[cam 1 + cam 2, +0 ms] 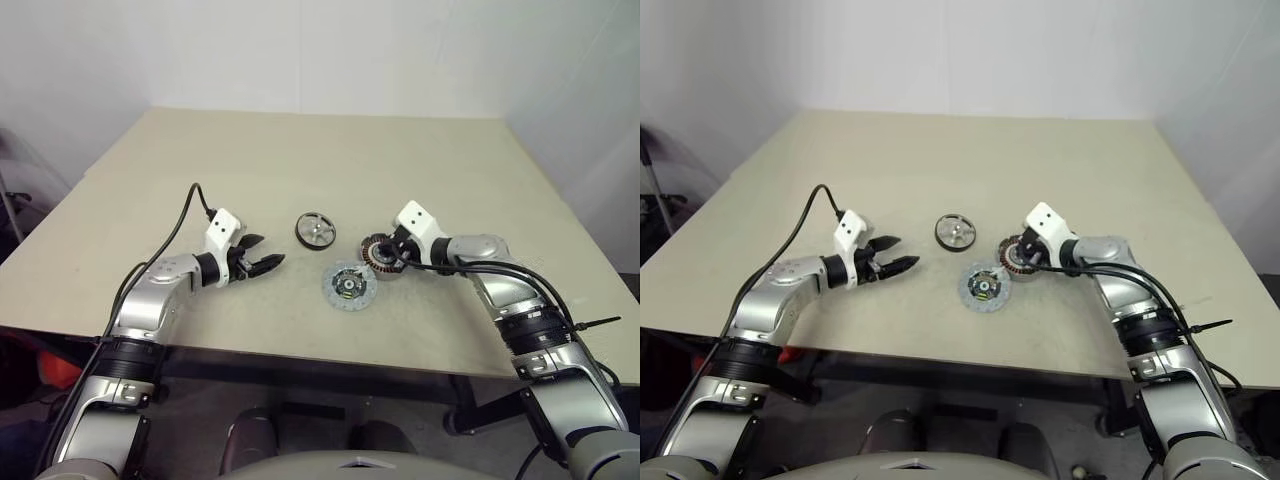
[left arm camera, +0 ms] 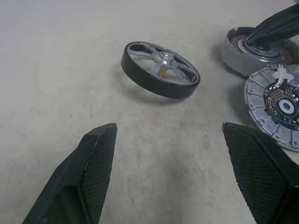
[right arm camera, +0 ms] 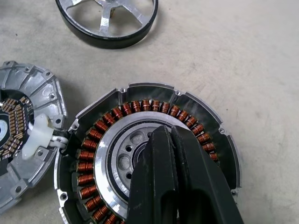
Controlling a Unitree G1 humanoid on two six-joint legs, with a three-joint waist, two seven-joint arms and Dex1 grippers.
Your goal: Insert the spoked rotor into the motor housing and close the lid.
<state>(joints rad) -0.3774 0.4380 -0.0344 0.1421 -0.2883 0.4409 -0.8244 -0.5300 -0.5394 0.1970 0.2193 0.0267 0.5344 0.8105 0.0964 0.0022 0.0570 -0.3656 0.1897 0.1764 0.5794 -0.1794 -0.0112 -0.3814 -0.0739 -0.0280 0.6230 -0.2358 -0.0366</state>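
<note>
Rotor (image 2: 160, 70) rigid metal, smooth rim, likely slippery: pinch across rim. Left gripper (image 1: 262, 264) spread wide, empty. Right gripper (image 3: 170, 140) closed, tips on housing (image 3: 149, 158) centre.

Surface: beige table (image 1: 300, 150).
Centre, far: spoked rotor (image 1: 316, 229), lying flat.
Centre, near: lid (image 1: 347, 286), dark centre upward.
Right of rotor: motor housing (image 1: 380, 253), coils upward, just beside the lid.
</note>
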